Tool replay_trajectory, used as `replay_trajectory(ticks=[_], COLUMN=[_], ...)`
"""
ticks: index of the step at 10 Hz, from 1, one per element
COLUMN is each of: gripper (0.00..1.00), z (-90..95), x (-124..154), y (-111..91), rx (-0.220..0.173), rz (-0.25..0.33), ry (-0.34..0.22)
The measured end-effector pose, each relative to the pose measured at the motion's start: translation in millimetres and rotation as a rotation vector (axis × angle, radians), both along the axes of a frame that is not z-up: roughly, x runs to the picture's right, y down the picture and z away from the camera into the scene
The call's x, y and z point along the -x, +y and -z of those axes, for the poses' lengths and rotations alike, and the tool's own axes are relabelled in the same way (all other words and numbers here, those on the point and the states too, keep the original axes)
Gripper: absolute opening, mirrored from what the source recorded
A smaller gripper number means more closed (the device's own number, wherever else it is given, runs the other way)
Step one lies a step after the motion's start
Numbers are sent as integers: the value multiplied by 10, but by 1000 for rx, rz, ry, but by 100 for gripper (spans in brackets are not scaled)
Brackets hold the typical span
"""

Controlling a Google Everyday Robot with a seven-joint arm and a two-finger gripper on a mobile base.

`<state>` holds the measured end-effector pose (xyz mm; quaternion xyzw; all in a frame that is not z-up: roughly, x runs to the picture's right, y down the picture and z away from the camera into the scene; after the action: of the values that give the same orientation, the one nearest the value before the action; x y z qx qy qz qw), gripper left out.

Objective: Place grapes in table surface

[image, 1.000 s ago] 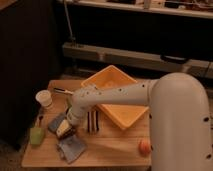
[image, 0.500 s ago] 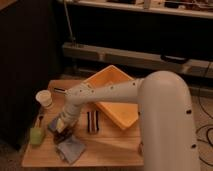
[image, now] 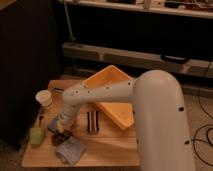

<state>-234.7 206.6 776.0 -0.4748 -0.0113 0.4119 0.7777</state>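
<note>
The grapes point(image: 61, 139), a small dark lumpy bunch, are at the front left of the tan wooden table surface point(image: 107, 150), right at the tip of my gripper. My gripper point(image: 59, 128) reaches down from the big white arm point(image: 150, 110) and sits directly above the grapes, touching or nearly touching them. I cannot tell whether the bunch rests on the planks or hangs just above them.
A grey-blue folded cloth point(image: 71, 149) lies right next to the grapes at the front. A green object point(image: 36, 135) sits at the left edge, with a white cup point(image: 44, 98) behind it. A dark striped item point(image: 92, 121) lies mid-table. A yellow-orange bin point(image: 112, 92) stands at the back.
The arm has swung further left and forward, and the gripper has dropped lower over the front left of the table. The arm now hides the orange fruit at the right.
</note>
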Motion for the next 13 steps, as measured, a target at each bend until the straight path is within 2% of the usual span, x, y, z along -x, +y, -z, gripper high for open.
replay_trajectory(ticks=[3,5,7,8,10,11,13], gripper=[0,0,0,0,0,0,0], z=[123,295,501,649,861,1001,1162], x=[-132,-349,-635,-801,-1011,-1192,-1547], y=[-161,-430,-797,-1062,-1457,-1725,-2090], rx=[-9,-32,-67,-92,-132,-159,-195], rz=[-33,-89,-157,-189,-210,-220,-212], ry=[-19,-37,-61,-81,-102,-110,-94])
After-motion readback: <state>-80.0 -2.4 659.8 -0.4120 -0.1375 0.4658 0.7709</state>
